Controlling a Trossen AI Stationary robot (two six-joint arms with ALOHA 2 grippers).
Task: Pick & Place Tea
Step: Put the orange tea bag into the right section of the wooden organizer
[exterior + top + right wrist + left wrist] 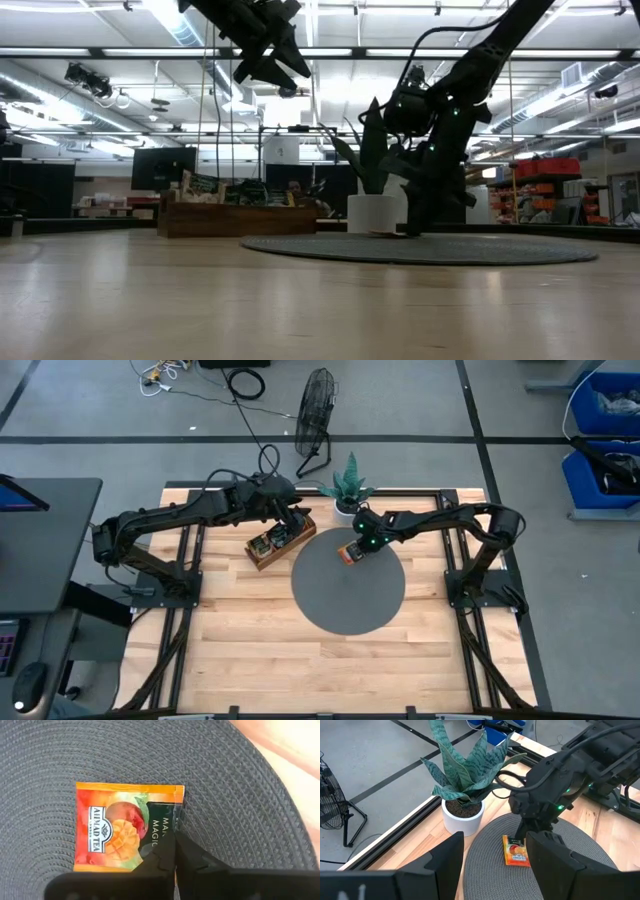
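Observation:
An orange-yellow-red tea sachet point(120, 827) lies flat on the round dark woven mat point(100, 750), also seen as the sachet point(516, 851) from the left wrist. My right gripper point(175, 851) stands over its dark green end, shut on it, at the mat's far part point(352, 550). My left gripper point(494, 840) is open and hangs high above the long wooden tray point(268, 548), holding nothing. Other sachets point(262, 543) stand in the tray's compartments. My right gripper pinches the sachet's dark green side edge point(178, 815) between its two shut fingers. They come from above, pointing down. The sachet stays flat with its printed face up, resting on the mat.
A potted striped plant point(348, 485) in a white pot point(462, 817) stands just beyond the mat's far edge, close to both grippers. The tray sits left of the mat. A floor fan point(315, 415) stands off the table. Bare wood lies toward the near edge point(300, 670).

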